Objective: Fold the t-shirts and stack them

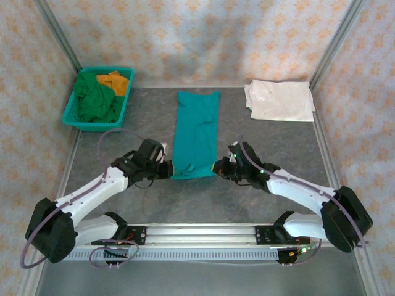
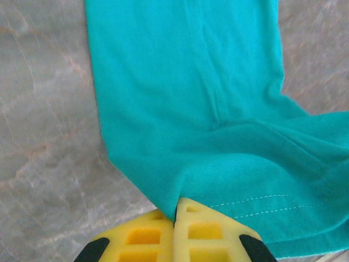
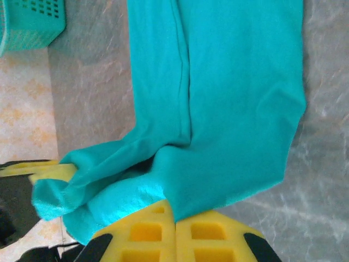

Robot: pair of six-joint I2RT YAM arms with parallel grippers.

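The strip-folded teal t-shirt is clamped at its near hem by left gripper and right gripper; a level carry to the far end seems required.

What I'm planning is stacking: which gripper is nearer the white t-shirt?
Right. The right gripper pinches the teal t-shirt at its near right corner, the white t-shirt beyond it to the right; the left gripper pinches the near left corner, farther away.
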